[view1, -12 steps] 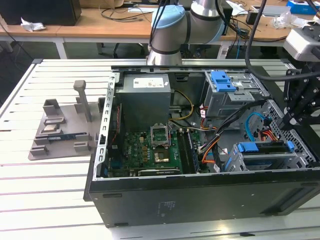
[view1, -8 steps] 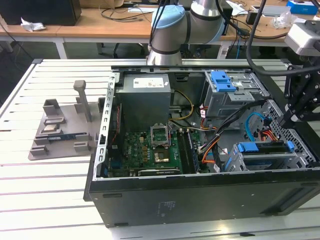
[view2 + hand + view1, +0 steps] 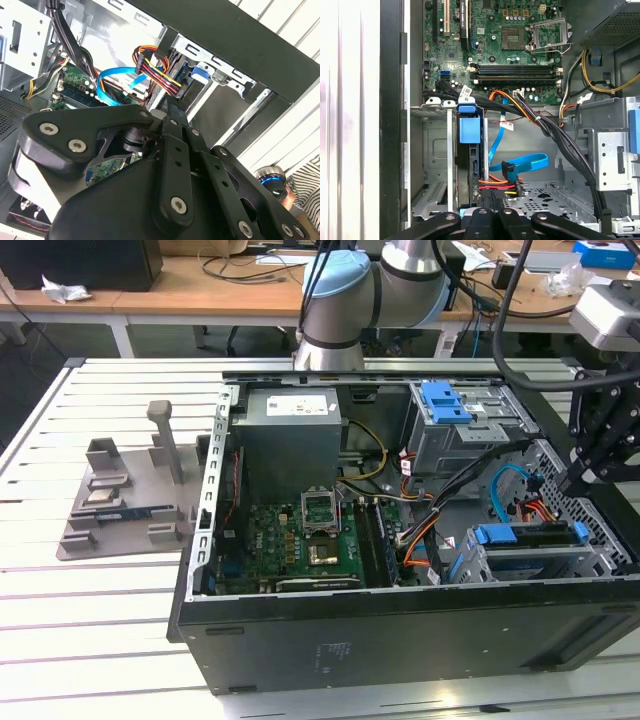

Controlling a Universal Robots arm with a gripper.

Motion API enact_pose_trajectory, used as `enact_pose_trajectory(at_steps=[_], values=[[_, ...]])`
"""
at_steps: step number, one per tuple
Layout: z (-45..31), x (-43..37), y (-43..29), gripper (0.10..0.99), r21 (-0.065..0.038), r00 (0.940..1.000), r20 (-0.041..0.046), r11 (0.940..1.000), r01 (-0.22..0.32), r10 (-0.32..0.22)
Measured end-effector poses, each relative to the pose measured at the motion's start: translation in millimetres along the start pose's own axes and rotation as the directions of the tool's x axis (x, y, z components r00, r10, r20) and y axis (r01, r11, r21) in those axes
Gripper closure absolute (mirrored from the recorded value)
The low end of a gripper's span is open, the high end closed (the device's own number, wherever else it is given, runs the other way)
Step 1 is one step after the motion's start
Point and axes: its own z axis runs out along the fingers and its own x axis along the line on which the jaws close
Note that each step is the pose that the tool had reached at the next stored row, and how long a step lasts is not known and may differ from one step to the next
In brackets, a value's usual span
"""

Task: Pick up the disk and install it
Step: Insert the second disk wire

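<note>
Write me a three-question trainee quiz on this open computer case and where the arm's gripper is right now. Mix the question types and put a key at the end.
1. True or false: the gripper is over the motherboard at the exterior view's left end of the case.
2. Multiple choice: the disk with the blue tab sits A) on the grey fixture plate outside the case, B) on edge in the drive bay, C) on top of the power supply.
3. Fill in: the flat data cable looping near the disk is ____ in colour.

Key: 1 false, it is at the exterior view's right end, by the drive bay; 2 B; 3 blue.
</note>
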Motion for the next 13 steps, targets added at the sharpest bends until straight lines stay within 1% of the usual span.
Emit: enact_pose_trajectory(at_steps=[4,5,7,8,9,10,13], values=[[-0.2,0.0,0.0,0.973,0.0,1.0,0.0,1.0,0.0,0.0],[-0.2,0.0,0.0,0.851,0.0,1.0,0.0,1.0,0.0,0.0],[-0.3,-0.2,0.0,0.851,0.0,1.0,-0.0002,1.0,0.0,0.0],[-0.1,-2.1,0.2,0.784,0.0,1.0,-0.0003,1.0,0.0,0.0],[0.9,-8.8,0.6,0.784,0.0,1.0,0.0001,1.0,0.0,0.0],[1.4,-12.0,1.2,0.784,0.0,1.0,-0.0001,1.0,0.001,-0.001],[3.5,-18.0,5.9,0.784,0.0,1.0,-0.0002,1.0,0.004,-0.004]])
